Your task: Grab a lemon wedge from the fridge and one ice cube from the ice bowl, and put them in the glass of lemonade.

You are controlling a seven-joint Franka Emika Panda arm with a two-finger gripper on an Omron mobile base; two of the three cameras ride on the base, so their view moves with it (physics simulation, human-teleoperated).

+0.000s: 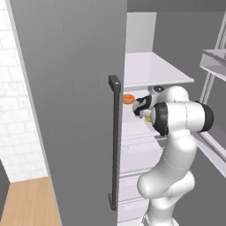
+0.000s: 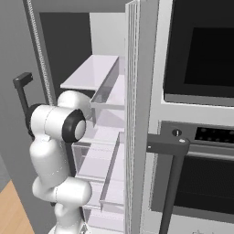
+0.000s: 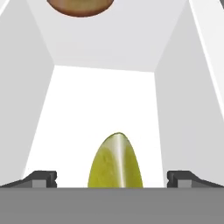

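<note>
The fridge (image 1: pixel 70 110) stands with its doors swung open, and my arm reaches onto a white shelf inside it. The lemon wedge (image 3: pixel 116 162), yellow-green and pointed, lies on that shelf right between my two fingertips (image 3: pixel 41 177). My gripper (image 3: pixel 112 177) is open, with a jaw on either side of the wedge and clear of it. From the left base, the gripper (image 1: pixel 139 106) sits at the shelf with a sliver of the wedge (image 1: pixel 148 118) below it. The ice bowl and the glass of lemonade are out of view.
A flat round orange item (image 1: pixel 128 99) lies further back on the same shelf (image 3: pixel 80 6). White fridge walls close in on both sides of the hand. The open right door (image 2: pixel 137 114) carries clear bins. A black-fronted wall oven (image 2: pixel 201 45) stands to the right.
</note>
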